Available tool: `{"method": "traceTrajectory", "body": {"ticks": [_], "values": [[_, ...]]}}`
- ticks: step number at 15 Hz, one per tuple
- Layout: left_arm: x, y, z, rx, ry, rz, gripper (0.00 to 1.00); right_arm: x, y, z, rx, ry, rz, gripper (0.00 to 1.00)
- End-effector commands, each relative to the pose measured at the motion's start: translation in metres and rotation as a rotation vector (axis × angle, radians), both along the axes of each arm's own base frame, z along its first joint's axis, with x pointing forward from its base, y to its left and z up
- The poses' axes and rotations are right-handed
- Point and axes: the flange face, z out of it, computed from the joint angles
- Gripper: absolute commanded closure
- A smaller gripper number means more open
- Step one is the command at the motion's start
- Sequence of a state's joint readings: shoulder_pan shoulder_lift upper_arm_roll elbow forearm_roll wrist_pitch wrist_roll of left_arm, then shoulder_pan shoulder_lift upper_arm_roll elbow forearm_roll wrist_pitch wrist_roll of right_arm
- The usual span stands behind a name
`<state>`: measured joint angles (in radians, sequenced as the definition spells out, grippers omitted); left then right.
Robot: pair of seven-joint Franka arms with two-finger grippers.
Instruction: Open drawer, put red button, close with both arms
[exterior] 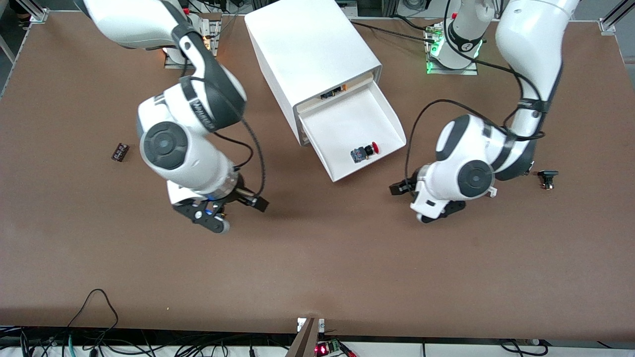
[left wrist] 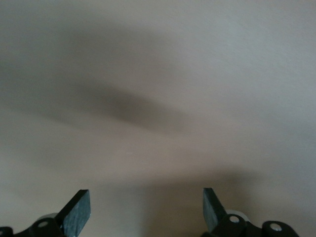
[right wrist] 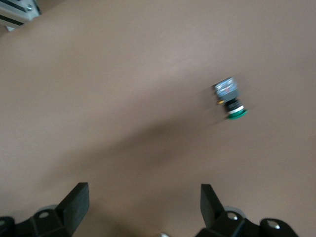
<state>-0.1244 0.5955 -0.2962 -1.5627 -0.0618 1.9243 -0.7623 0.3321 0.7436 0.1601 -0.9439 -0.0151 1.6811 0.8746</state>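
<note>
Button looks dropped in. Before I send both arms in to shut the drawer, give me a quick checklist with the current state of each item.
1. Red button lies inside the drawer: ok.
2. Drawer is pulled out of the cabinet, ready to be pushed: ok.
3. Left gripper open and empty, over bare table toward the left arm's end: ok.
4. Right gripper open and empty, over bare table toward the right arm's end: ok.
5. Either gripper lined up on the drawer front: not ok, both stand off to its sides.
6. Button low enough to pass under the cabinet edge: cannot tell.
</note>
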Motion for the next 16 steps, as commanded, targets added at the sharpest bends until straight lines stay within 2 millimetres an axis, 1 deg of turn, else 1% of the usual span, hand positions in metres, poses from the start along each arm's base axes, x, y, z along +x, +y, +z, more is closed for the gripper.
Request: {"method": "traceTrajectory", "body": {"ticks": [1,2,4,5,6,7,8,9,11,13,14,16], "values": [[-0.016,-0.027,-0.009,-0.023,-0.010,0.032,0.00,0.000,-0.040,0.006,-0.002,0.036,0.103,0.00],[-0.021,-0.036,-0.011,-0.021,-0.009,0.034,0.00,0.003,-0.062,0.005,-0.004,0.040,0.138,0.00],[-0.035,-0.052,-0.019,-0.010,0.007,0.024,0.00,0.006,-0.098,0.003,-0.013,0.038,0.212,0.00],[-0.040,-0.054,-0.025,-0.008,0.011,0.019,0.00,0.007,-0.114,0.002,-0.017,0.040,0.252,0.00],[-0.047,-0.062,-0.025,-0.017,0.017,0.011,0.00,0.006,-0.125,0.004,-0.026,0.040,0.280,0.00],[-0.052,-0.069,-0.023,-0.037,0.030,0.013,0.00,0.007,-0.141,0.006,-0.039,0.038,0.309,0.00],[-0.060,-0.075,-0.022,-0.046,0.045,0.014,0.00,0.006,-0.152,0.006,-0.048,0.040,0.343,0.00],[-0.066,-0.079,-0.017,-0.048,0.049,0.017,0.00,0.006,-0.163,0.006,-0.055,0.043,0.366,0.00],[-0.082,-0.091,-0.011,-0.051,0.060,0.006,0.00,0.008,-0.187,0.012,-0.071,0.035,0.419,0.00],[-0.097,-0.098,-0.014,-0.047,0.080,-0.011,0.00,0.010,-0.210,0.013,-0.077,0.037,0.476,0.00],[-0.108,-0.106,-0.015,-0.047,0.091,-0.029,0.00,0.008,-0.219,0.015,-0.081,0.036,0.494,0.00],[-0.124,-0.116,-0.019,-0.039,0.115,-0.034,0.00,0.003,-0.224,0.020,-0.082,0.028,0.494,0.00]]}}
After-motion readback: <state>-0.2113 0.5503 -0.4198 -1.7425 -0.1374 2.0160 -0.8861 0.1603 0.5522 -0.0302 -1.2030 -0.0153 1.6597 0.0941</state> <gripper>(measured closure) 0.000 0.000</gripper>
